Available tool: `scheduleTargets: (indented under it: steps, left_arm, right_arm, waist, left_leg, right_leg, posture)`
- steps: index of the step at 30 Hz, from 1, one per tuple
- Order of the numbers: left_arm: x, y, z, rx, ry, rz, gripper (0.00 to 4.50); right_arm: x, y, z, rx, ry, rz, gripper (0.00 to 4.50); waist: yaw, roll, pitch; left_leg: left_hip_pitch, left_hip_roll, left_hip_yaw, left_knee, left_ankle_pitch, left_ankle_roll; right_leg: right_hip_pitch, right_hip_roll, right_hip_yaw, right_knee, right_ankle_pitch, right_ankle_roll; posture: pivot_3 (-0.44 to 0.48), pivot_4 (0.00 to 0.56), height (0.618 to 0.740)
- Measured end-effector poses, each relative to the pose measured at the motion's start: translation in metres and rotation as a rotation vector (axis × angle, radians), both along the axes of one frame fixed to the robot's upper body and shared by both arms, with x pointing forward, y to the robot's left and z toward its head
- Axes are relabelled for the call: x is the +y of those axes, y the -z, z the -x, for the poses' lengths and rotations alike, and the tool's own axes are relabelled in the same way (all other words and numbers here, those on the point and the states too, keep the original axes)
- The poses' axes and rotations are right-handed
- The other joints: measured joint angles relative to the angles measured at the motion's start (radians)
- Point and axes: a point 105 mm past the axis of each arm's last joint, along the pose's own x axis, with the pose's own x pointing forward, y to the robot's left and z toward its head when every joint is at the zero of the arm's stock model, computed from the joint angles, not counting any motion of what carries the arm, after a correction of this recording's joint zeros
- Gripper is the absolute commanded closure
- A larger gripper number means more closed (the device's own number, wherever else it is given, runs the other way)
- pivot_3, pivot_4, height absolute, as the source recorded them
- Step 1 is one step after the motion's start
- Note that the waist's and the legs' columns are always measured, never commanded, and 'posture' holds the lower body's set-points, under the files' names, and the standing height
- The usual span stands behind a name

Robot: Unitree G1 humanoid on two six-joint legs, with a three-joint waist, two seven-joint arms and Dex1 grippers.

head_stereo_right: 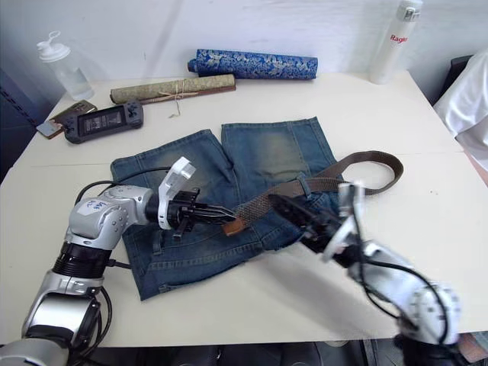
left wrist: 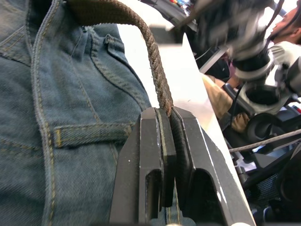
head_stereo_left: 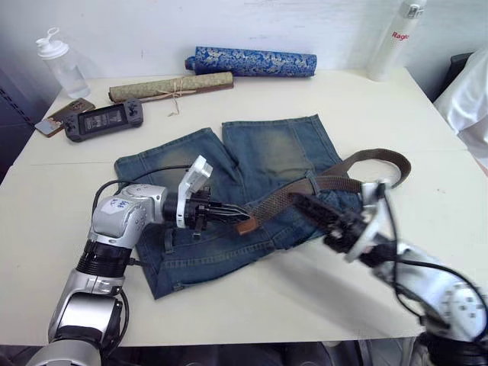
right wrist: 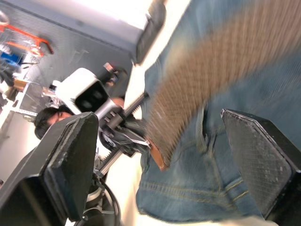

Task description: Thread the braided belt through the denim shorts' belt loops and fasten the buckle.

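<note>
Left gripper (head_stereo_left: 238, 215) clamped on dark-brown braided belt's (head_stereo_left: 320, 185) tan tip over mid-blue denim shorts (head_stereo_left: 259, 164), right gripper (head_stereo_right: 286, 207) fingers apart beside strap, bare white table (head_stereo_left: 381, 130) at right.

buckle: not discernible | right tool (head_stereo_left: 324, 217): motion-blurred | braided belt (right wrist: 207, 75): blurred

A white bottle (head_stereo_left: 396, 40) at the table's far right corner carries red lettering down its side. The visible letters read "Ragi", and the word is cut off by the bottle's curve. The handheld console (head_stereo_left: 103, 120) has a dark screen with markings too small to read.
</note>
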Motion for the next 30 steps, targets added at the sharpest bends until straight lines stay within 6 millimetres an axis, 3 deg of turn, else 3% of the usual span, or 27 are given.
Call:
scheduleTargets:
  steps: [7, 8, 11, 17, 18, 20, 22, 25, 30]
  left_arm:
    - [-0.001, -0.003, 0.002, -0.003, 0.001, 0.003, 4.50]
    - [-0.001, -0.003, 0.003, -0.007, 0.003, 0.001, 4.50]
    - [0.000, -0.003, 0.003, -0.008, -0.003, -0.004, 4.50]
    - [0.002, -0.001, 0.002, -0.001, -0.022, -0.008, 4.50]
    - [0.004, 0.001, 0.002, -0.001, -0.030, -0.013, 4.50]
    - [0.006, 0.003, 0.002, -0.005, -0.040, -0.018, 3.67]
    - [0.005, 0.004, 0.003, -0.025, -0.049, -0.024, 3.14]
    - [0.005, 0.003, 0.003, -0.130, -0.098, -0.036, 1.83]
    - [0.024, -0.012, 0.012, -0.254, -0.239, -0.001, 1.83]
  right_arm:
    - [0.007, 0.001, -0.012, 0.062, 0.050, -0.112, 0.07]
    - [0.006, 0.000, -0.014, 0.063, 0.056, -0.115, 0.30]
    - [0.004, -0.003, -0.019, 0.060, 0.071, -0.125, 1.32]
    - [0.011, -0.006, -0.021, 0.064, 0.068, -0.164, 4.47]
    - [0.013, -0.006, -0.021, 0.067, 0.066, -0.175, 4.47]
    - [0.016, -0.006, -0.021, 0.072, 0.063, -0.188, 4.50]
    - [0.017, -0.007, -0.022, 0.071, 0.070, -0.203, 4.50]
    - [0.017, -0.009, -0.026, 0.075, 0.095, -0.240, 4.50]
    - [0.013, -0.010, -0.033, 0.087, 0.142, -0.272, 4.50]
  waist:
    - [0.000, 0.000, 0.000]
    - [0.000, 0.000, 0.000]
    - [-0.001, 0.000, 0.000]
    - [-0.009, 0.000, 0.000]
    - [-0.012, 0.000, 0.000]
    - [-0.019, 0.000, 0.000]
    - [-0.022, 0.000, 0.000]
    - [-0.022, 0.000, 0.000]
    - [-0.028, 0.000, 0.000]
  left_leg:
    - [0.001, 0.000, -0.001, -0.003, 0.001, -0.001]
    - [0.001, 0.000, -0.001, -0.003, 0.001, -0.002]
    - [0.002, 0.000, -0.001, -0.006, 0.002, -0.002]
    - [0.002, 0.000, -0.001, -0.008, 0.004, -0.004]
    - [0.002, 0.000, -0.001, -0.008, 0.004, -0.004]
    - [0.002, 0.000, -0.001, -0.009, 0.004, -0.004]
    - [0.002, 0.000, -0.001, -0.009, 0.004, -0.005]
    - [0.002, 0.000, -0.001, -0.009, 0.004, -0.005]
    - [0.002, 0.001, -0.001, -0.010, 0.004, -0.005]
  right_leg:
    - [0.000, 0.001, 0.000, 0.001, 0.000, 0.001]
    - [0.000, 0.001, 0.000, 0.001, 0.000, 0.001]
    - [-0.001, 0.001, 0.000, 0.000, 0.000, 0.000]
    - [-0.002, 0.000, 0.000, 0.000, 0.000, 0.000]
    - [-0.002, 0.001, 0.000, 0.000, 0.000, 0.000]
    - [-0.002, 0.000, 0.000, 0.000, 0.000, 0.000]
    - [-0.002, 0.001, 0.000, 0.000, 0.000, 0.000]
    - [-0.002, 0.000, 0.000, 0.001, 0.000, 0.000]
    - [-0.005, 0.001, 0.001, 0.002, -0.001, -0.001]
  posture:
    - [0.000, 0.150, 0.645]
    - [0.000, 0.150, 0.645]
    - [0.000, 0.150, 0.645]
    - [0.000, 0.150, 0.645]
    - [0.000, 0.150, 0.645]
    - [0.000, 0.150, 0.645]
    - [0.000, 0.150, 0.645]
    - [0.000, 0.150, 0.645]
    - [0.000, 0.150, 0.645]
